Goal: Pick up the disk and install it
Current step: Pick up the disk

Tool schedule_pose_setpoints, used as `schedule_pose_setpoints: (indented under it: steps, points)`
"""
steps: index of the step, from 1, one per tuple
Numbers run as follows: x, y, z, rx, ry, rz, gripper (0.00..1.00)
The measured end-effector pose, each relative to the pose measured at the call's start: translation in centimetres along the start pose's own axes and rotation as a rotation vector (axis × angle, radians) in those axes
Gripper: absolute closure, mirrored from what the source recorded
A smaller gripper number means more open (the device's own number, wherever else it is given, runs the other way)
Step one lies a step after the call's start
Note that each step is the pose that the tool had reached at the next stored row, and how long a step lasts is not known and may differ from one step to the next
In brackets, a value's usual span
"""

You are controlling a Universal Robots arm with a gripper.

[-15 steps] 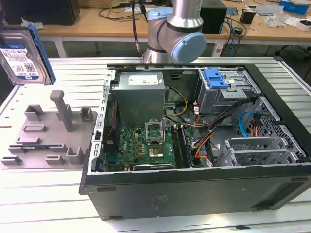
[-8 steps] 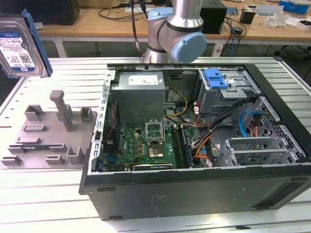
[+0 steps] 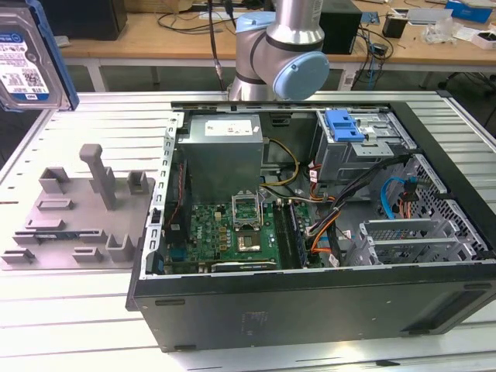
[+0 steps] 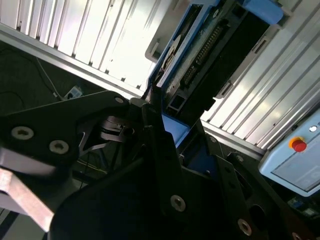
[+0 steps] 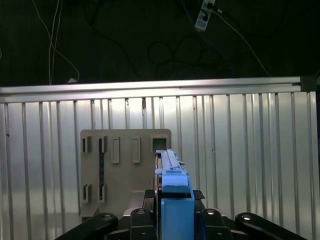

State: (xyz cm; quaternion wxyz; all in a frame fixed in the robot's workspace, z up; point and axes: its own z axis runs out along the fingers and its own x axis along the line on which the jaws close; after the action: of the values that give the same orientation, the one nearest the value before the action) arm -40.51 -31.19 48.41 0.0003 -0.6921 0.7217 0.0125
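Note:
The disk (image 3: 27,58), silver with a white-and-blue label and a blue carrier frame, hangs high at the exterior view's far left, above the slatted table. In the first wrist view its blue edge (image 5: 172,192) stands upright between the black fingers of my gripper (image 5: 172,200), which is shut on it. The second wrist view shows the disk's dark connector side (image 4: 210,50) sticking out past the gripper (image 4: 167,125). Directly beneath it lies the grey fixture plate (image 5: 125,170) with a thin dark stick in its slots.
An open computer case (image 3: 310,298) lies on the table toward the exterior view's right, with a grey power supply (image 3: 225,139), a green motherboard (image 3: 232,232) and a metal drive cage carrying a light-blue latch (image 3: 345,124). The grey fixture (image 3: 77,217) sits beside the case.

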Motion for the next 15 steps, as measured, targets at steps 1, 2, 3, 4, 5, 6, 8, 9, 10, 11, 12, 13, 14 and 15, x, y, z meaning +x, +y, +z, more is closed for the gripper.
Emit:
schedule_pose_setpoints:
  steps: [1,2,3,4,5,6,8,9,10,11,12,13,14,15]
  points:
    - [0.0,0.0,-0.03,0.0001,-0.0002,0.0,0.63]
    - [0.0,0.0,-0.03,0.0001,-0.0003,0.0,0.63]
    - [0.0,0.0,-0.03,0.0001,-0.0003,0.0,0.63]
    - [0.0,0.0,-0.04,0.0,-0.0002,0.0,0.63]
    - [0.0,0.0,-0.04,0.0,-0.0009,0.0,0.63]
    - [0.01,0.0,-0.03,0.0001,-0.0009,0.0,0.63]
    - [0.0,0.0,-0.04,0.0,-0.0011,0.0,0.63]
    - [0.01,0.0,-0.04,0.0,-0.0011,0.0,0.63]
    - [0.01,0.0,-0.04,0.0,-0.0012,0.0,0.63]
    - [0.02,0.0,-0.04,0.0,-0.0012,0.0,0.63]
    - [0.05,-0.02,-0.04,0.0,-0.0012,0.0,0.63]
    - [0.08,-0.04,-0.05,0.0,-0.0011,0.0,0.63]
    - [0.11,-0.07,-0.07,0.0001,-0.0012,0.0,0.63]
    - [0.18,-0.1,-0.1,-0.0002,-0.0011,0.0,0.63]
